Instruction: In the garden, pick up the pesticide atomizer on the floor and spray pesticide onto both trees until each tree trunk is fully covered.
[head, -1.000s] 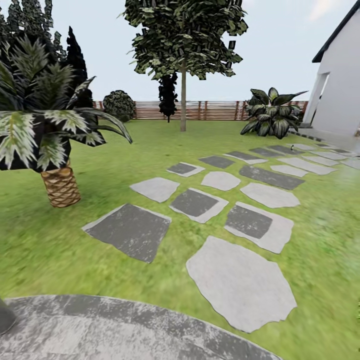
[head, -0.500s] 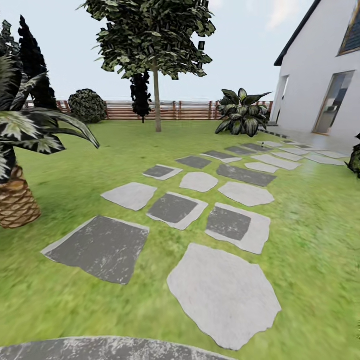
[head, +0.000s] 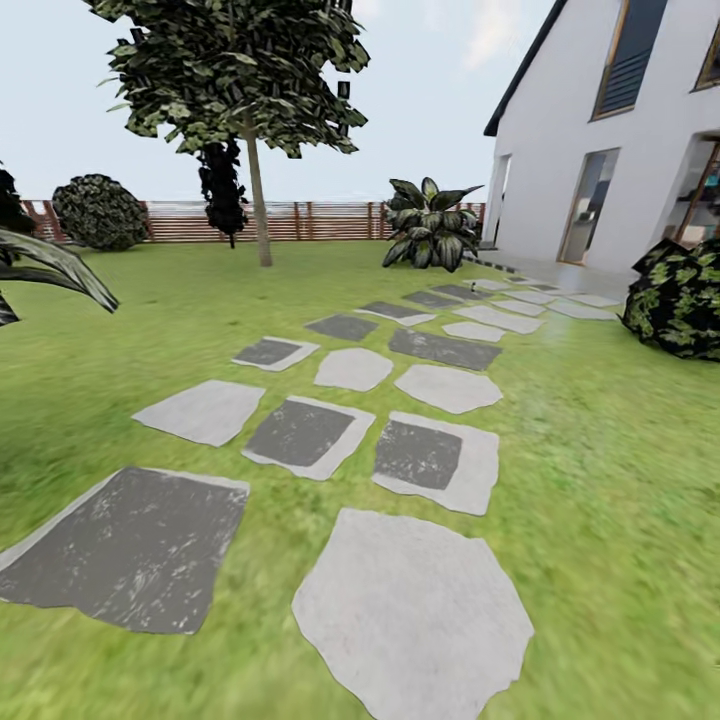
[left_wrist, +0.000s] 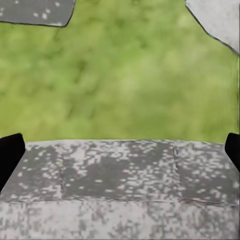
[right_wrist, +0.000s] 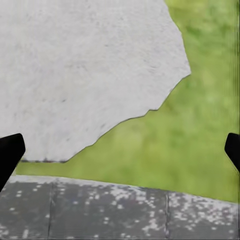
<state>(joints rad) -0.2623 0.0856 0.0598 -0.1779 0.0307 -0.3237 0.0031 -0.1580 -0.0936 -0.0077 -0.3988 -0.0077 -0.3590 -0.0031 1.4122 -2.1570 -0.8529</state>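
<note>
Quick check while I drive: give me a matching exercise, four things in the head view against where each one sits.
Things:
1. white house
2. round dark bush
3. broad-leaved plant
4. pale stepping stone

Places:
A. nearest the camera, low in the view
B. far left, against the wooden fence
C. right side, beyond the path
D. by the house's near corner, at the path's far end

Pairs: 1-C, 2-B, 3-D, 4-A
</note>
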